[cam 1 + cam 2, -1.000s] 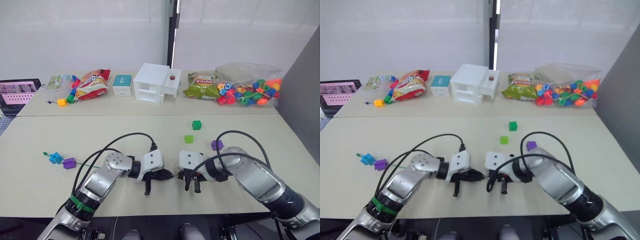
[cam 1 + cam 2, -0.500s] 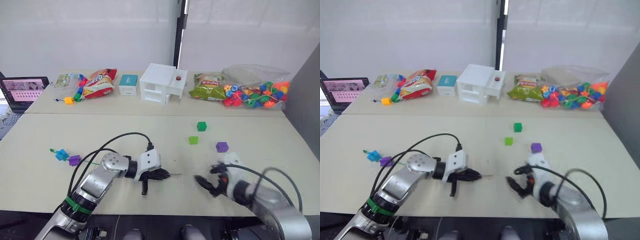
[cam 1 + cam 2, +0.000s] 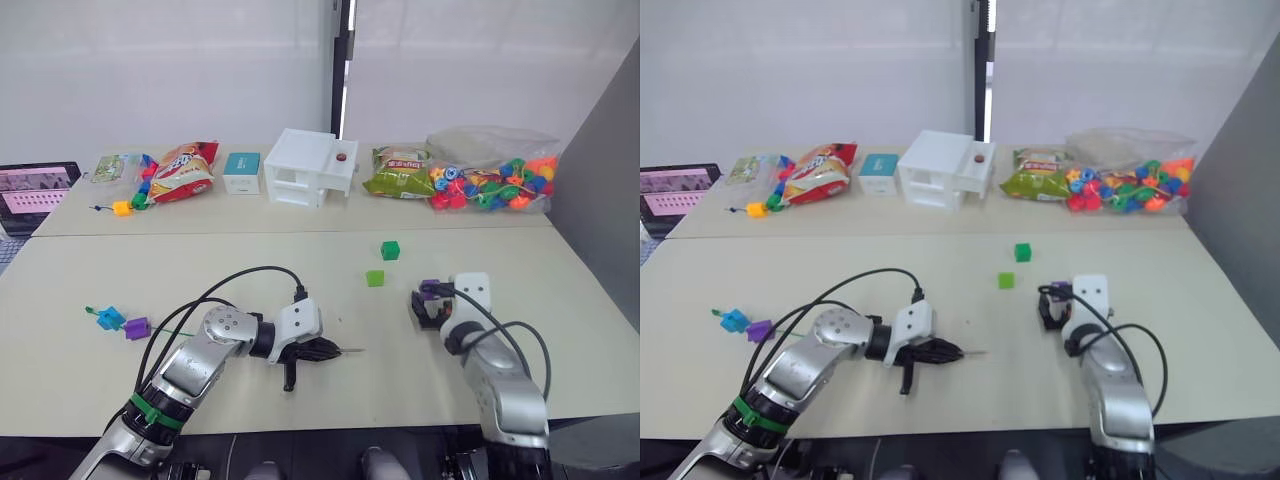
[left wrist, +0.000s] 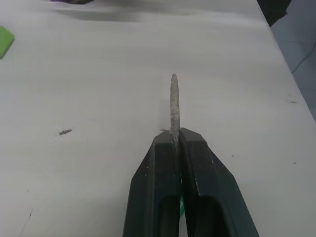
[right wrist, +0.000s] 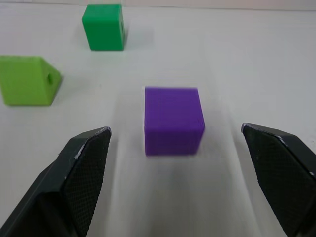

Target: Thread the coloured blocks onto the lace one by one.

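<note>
My left gripper point(image 3: 322, 350) lies low over the front of the table, shut on the lace point(image 4: 174, 101). The stiff pale tip pokes out past the fingertips point(image 4: 165, 148). The green cord trails left to a light blue block point(image 3: 110, 318) and a purple block point(image 3: 137, 327) that sit on it. My right gripper point(image 5: 175, 129) is open, one finger on each side of a loose purple block point(image 5: 174, 120), not touching it. Beyond it lie a dark green block point(image 3: 390, 249) and a light green block point(image 3: 375, 278).
Along the far table stand a clear bag of mixed beads point(image 3: 495, 180), snack bags point(image 3: 400, 170), a white box point(image 3: 308, 165), a teal box point(image 3: 243, 170) and a short bead string with a yellow cube point(image 3: 122, 207). A laptop point(image 3: 35, 187) sits far left.
My right gripper opened and swung away from the left gripper, rightward to the loose purple block. The left gripper kept its hold on the lace tip. The camera shifted.
</note>
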